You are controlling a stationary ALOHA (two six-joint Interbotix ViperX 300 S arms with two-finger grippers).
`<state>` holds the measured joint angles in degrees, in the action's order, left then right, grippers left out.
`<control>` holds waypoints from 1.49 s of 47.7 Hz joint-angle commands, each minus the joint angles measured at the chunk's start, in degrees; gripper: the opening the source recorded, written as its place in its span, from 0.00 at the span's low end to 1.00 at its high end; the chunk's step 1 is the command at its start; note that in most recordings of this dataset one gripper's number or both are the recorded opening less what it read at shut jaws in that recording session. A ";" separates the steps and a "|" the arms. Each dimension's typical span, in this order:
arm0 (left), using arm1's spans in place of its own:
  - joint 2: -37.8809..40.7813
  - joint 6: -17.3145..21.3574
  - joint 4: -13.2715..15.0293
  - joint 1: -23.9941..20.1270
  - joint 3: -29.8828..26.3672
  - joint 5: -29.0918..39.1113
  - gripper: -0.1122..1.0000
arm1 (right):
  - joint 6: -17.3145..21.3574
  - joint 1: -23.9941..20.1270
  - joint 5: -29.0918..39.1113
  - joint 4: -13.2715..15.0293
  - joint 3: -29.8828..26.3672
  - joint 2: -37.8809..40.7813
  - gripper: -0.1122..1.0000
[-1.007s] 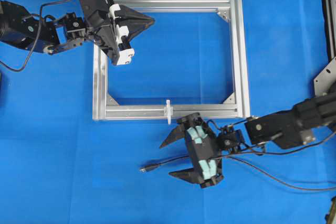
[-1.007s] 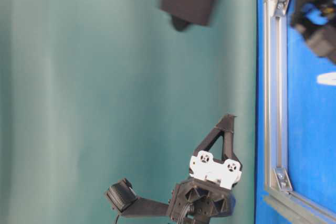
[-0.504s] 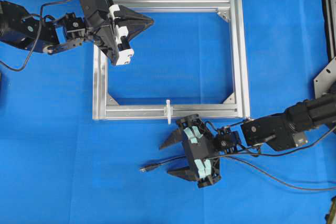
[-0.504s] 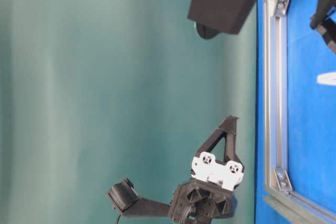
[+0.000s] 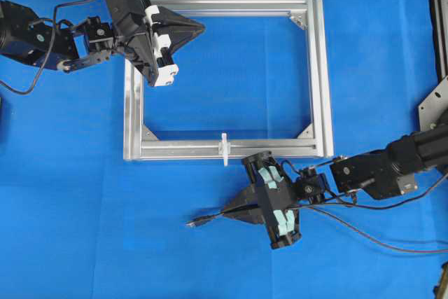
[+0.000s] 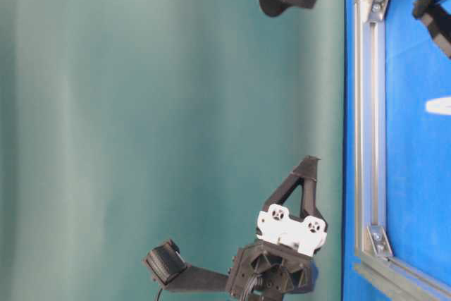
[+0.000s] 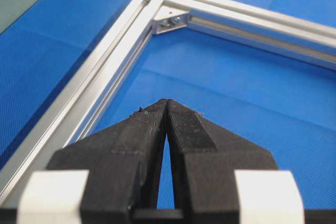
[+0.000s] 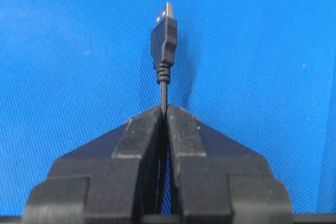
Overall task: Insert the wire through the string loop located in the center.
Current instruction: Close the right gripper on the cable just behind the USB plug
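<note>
The thin black wire (image 5: 210,218) lies on the blue mat below the silver frame, its small plug (image 5: 192,225) with a metallic tip pointing left. My right gripper (image 5: 225,212) is shut on the wire just behind the plug (image 8: 164,38), which sticks out past the fingertips (image 8: 164,109). The white cross-shaped string loop (image 5: 225,148) stands on the frame's lower bar, above and slightly left of that gripper. My left gripper (image 5: 202,28) hangs shut and empty over the frame's upper left part, fingertips (image 7: 166,102) pressed together.
The silver rectangular frame (image 5: 319,75) lies in the middle of the blue mat, with corner brackets (image 7: 171,18) inside. The wire's tail (image 5: 378,243) runs off to the right under the right arm. Dark equipment stands at the far right edge (image 5: 437,19).
My right gripper's fingers have closed from wide apart onto the wire behind the plug. The left arm has barely moved.
</note>
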<state>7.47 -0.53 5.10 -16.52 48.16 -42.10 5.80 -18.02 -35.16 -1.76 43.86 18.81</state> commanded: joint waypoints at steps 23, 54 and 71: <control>-1.58 0.09 -0.18 -0.18 -0.44 -0.26 0.10 | -0.18 -0.09 13.01 0.09 -3.78 -7.82 0.08; -1.67 0.09 -0.18 -0.18 -0.09 -0.26 0.10 | -0.18 -0.09 20.65 0.09 -5.19 -13.62 0.08; -1.67 0.09 -0.18 -0.18 -0.09 -0.26 0.10 | -0.18 0.00 20.65 0.09 -5.19 -13.62 0.08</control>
<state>7.47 -0.53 5.10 -16.52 48.43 -42.10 5.63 -18.02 -14.24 -1.76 39.73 6.77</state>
